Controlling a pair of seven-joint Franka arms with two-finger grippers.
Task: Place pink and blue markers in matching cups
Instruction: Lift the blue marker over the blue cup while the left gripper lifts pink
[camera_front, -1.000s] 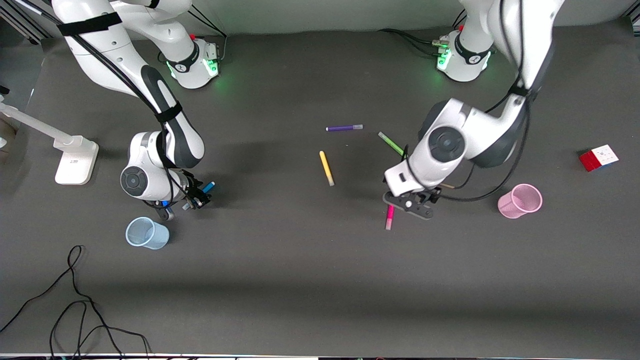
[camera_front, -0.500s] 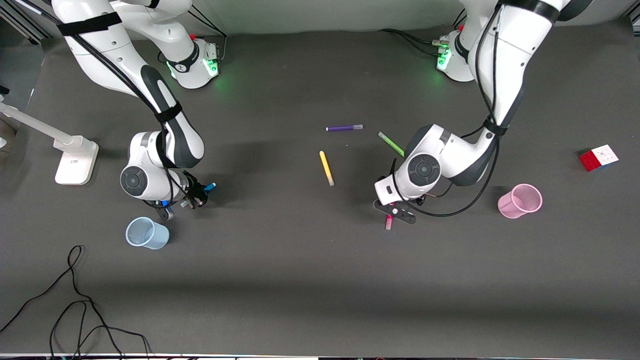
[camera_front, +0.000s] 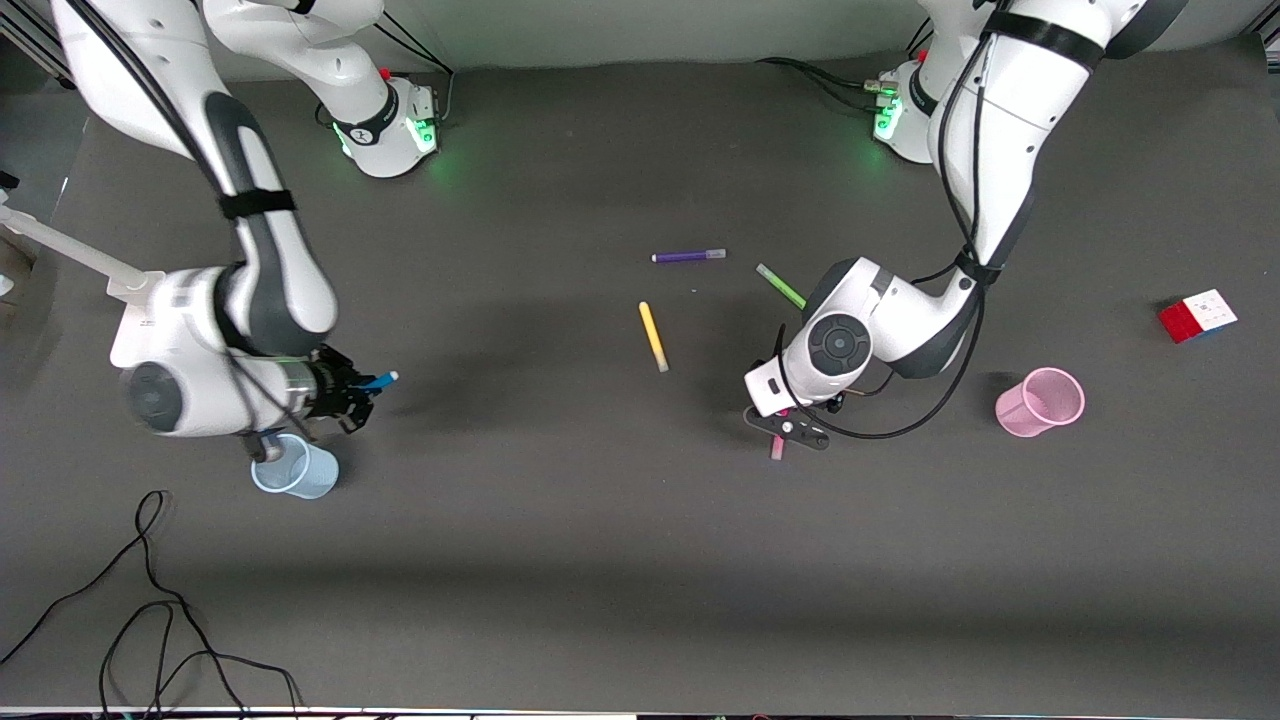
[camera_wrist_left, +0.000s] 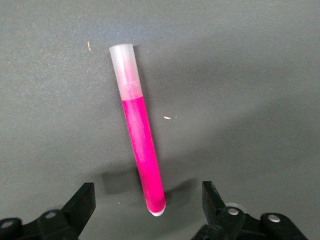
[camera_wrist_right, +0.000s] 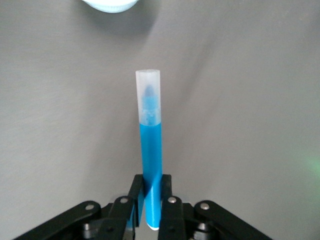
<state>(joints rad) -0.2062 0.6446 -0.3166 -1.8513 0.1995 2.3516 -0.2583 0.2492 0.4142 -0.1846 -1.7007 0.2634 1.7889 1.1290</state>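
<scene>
Gripping the bright blue marker with its pale cap (camera_wrist_right: 150, 150), my right claw (camera_front: 345, 392) is clenched on its lower end, over the bench (camera_front: 560, 560) just beside the translucent pale-blue plastic cup (camera_front: 295, 468). My left claw (camera_wrist_left: 150, 210) is spread wide around the magenta-pink marker (camera_wrist_left: 141, 150), lying flat, well apart from that cup.

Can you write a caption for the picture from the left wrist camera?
Open left gripper poised around the pink marker lying on the dark table.
</scene>
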